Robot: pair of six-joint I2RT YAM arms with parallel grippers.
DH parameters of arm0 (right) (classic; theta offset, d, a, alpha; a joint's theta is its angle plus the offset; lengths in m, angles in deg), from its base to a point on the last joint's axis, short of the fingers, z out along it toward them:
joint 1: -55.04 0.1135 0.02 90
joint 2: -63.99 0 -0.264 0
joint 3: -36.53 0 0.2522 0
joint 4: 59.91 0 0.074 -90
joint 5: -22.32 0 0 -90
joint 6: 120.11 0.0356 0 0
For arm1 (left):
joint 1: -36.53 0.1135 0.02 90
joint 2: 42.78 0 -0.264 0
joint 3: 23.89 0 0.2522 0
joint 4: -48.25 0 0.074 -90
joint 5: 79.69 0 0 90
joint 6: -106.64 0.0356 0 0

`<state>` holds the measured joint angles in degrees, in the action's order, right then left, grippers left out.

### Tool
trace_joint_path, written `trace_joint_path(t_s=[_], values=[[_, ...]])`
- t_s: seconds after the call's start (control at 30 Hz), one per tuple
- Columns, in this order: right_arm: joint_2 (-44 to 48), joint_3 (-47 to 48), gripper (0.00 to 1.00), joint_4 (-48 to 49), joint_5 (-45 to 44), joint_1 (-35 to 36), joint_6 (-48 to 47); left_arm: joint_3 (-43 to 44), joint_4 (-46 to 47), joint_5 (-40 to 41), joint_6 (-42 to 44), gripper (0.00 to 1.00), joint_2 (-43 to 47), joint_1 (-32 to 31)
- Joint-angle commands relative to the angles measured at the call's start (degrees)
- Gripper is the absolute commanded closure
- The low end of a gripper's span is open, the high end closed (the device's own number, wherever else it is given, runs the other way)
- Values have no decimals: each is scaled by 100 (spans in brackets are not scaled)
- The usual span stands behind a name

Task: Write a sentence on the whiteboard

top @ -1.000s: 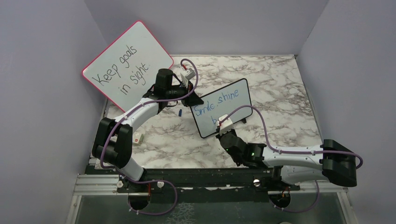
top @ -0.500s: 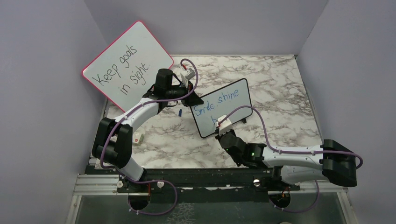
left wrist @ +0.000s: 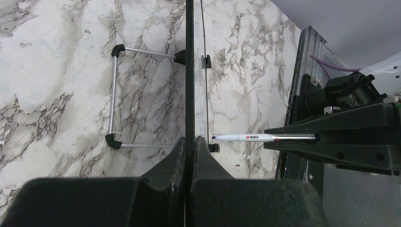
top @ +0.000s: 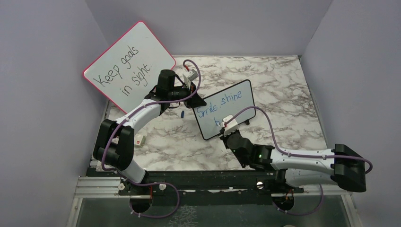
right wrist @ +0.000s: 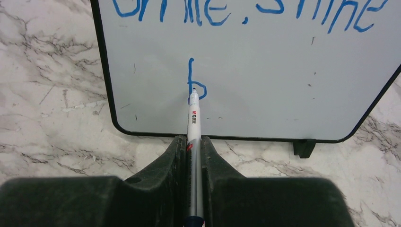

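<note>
- Nearest, bottom centre of the right wrist view: right gripper clamped on a marker, barrel pointing up the frame, tip resting at the foot of a blue "b".
- Just beyond, filling the upper part of that view: whiteboard, standing on the marble table on small black feet. In the top view, right of centre.
- On it, the sentence: "Smile, shine" along the top line, only the "b" begun beneath. Judged roughly halfway, most of the second line to come.
- Farther back, at the board's upper left corner in the top view: left gripper pinched shut on the frame edge, bracing the board upright; board seen edge-on in the left wrist view, wire stand behind it.
- Farthest, upper left of the top view: red-framed board, no part of this job.
- Risks from here:
  - too hard a push with the tip, sliding or twisting the board in that single pinch;
  - too light a touch, leaving broken strokes;
  - marker creeping through the jaws under side load;
  - a slanted second line running out of room at the lower rim.
</note>
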<state>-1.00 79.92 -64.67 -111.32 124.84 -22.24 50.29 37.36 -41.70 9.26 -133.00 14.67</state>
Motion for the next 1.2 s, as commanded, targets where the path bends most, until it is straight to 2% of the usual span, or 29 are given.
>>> trace_joint_path(t_s=[0.0,0.57,0.9,1.17], values=[[223,-116,99,203,-139,-98,-147,30,-279,248,458,100,13,-90],[125,-177,99,758,268,-371,-323,31,-279,261,471,100,4,-90],[-62,-166,99,730,175,-464,-261,30,-279,253,470,100,2,-90],[-46,-165,99,331,171,-520,-43,31,-279,264,467,100,-3,-90]])
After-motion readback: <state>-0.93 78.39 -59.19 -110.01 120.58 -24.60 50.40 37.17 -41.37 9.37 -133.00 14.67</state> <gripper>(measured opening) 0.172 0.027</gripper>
